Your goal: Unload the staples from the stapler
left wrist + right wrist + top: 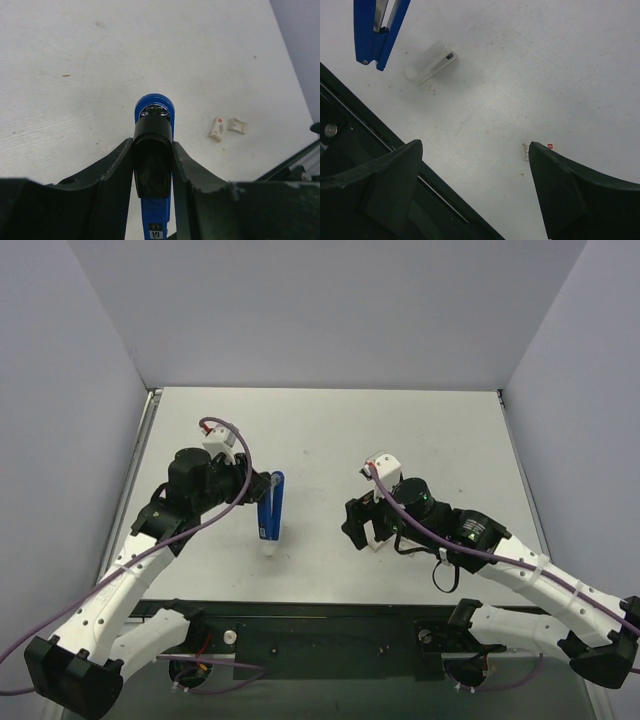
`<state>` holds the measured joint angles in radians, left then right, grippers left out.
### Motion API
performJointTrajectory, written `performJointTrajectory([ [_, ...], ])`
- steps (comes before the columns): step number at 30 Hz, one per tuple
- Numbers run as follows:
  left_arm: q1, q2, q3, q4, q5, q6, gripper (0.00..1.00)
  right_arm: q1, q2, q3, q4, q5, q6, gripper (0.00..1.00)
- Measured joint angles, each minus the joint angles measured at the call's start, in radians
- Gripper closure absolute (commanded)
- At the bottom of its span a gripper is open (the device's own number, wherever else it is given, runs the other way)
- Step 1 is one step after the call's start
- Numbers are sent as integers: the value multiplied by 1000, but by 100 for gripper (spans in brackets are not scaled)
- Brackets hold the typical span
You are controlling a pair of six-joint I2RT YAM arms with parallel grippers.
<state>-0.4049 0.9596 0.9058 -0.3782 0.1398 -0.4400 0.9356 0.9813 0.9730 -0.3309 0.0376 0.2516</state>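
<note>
My left gripper (pixel 258 490) is shut on the blue stapler (pixel 271 505), near the table's middle left. In the left wrist view the fingers (pixel 117 170) clamp the stapler's black end (pixel 153 165), and its blue tip points away. In the right wrist view the stapler (pixel 376 30) hangs at the top left with its silver channel showing. Two small pale bits, apparently staples (pixel 216 129), one with a red mark, lie on the table. My right gripper (pixel 364 525) is open and empty right over them; one bit (pixel 525 151) shows beside its right finger (pixel 570 190).
A pale translucent oblong piece (pixel 427 65) lies on the table just below the stapler's lower end, and it also shows in the top view (pixel 270 548). The black base strip (pixel 330 635) runs along the near edge. Grey walls enclose the table (pixel 400 430).
</note>
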Motion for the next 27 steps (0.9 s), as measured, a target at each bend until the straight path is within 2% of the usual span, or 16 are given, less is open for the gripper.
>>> performJointTrajectory([
  [6, -51, -49, -10, 13, 214, 17, 100, 6, -35, 57, -85, -80, -53, 20],
  [11, -150, -89, -46, 49, 367, 29, 100, 10, -63, 122, -148, -206, -103, 22],
  [17, -278, -126, -72, 64, 480, 43, 100, 15, -75, 153, -171, -383, -178, 23],
  [27, -344, -188, -127, 156, 588, 51, 100, 16, -54, 192, -190, -607, -268, 28],
])
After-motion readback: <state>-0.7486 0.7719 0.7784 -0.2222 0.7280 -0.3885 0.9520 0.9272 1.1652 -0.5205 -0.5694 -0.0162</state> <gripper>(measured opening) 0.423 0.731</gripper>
